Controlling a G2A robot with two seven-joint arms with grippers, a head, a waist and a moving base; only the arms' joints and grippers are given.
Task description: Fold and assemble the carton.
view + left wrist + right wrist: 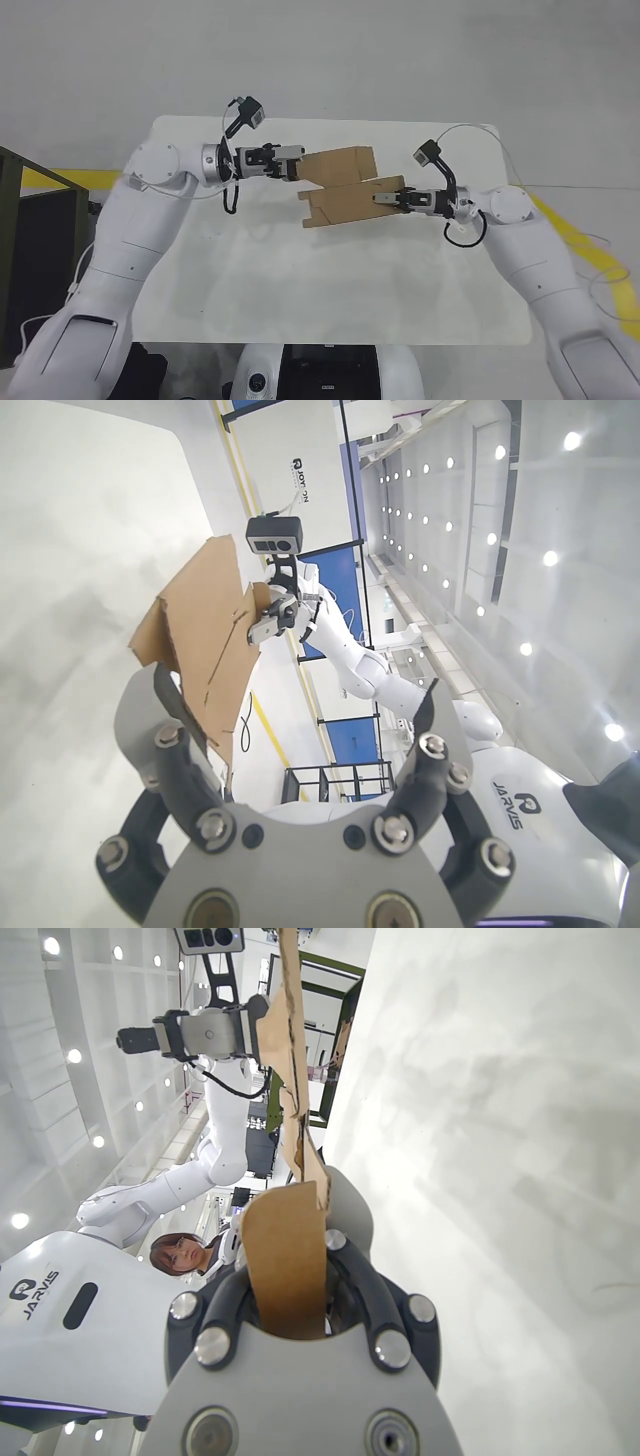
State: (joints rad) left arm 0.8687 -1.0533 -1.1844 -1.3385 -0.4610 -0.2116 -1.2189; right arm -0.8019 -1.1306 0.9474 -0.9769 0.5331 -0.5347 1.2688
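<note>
Carton [345, 185] is hanging part-folded over the white surface [300, 290]; right jaws are clamping one flap, while left jaws are gaping wide, one finger resting against the opposite edge.

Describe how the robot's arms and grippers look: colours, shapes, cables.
The left arm and right arm are glossy white, with rounded shells and ball-like joints. The left gripper and right gripper are grey metal plates with bolt heads, black linkages and pale grey fingers. A black cable loops at each wrist, and a small black camera sits on a bracket above.
</note>
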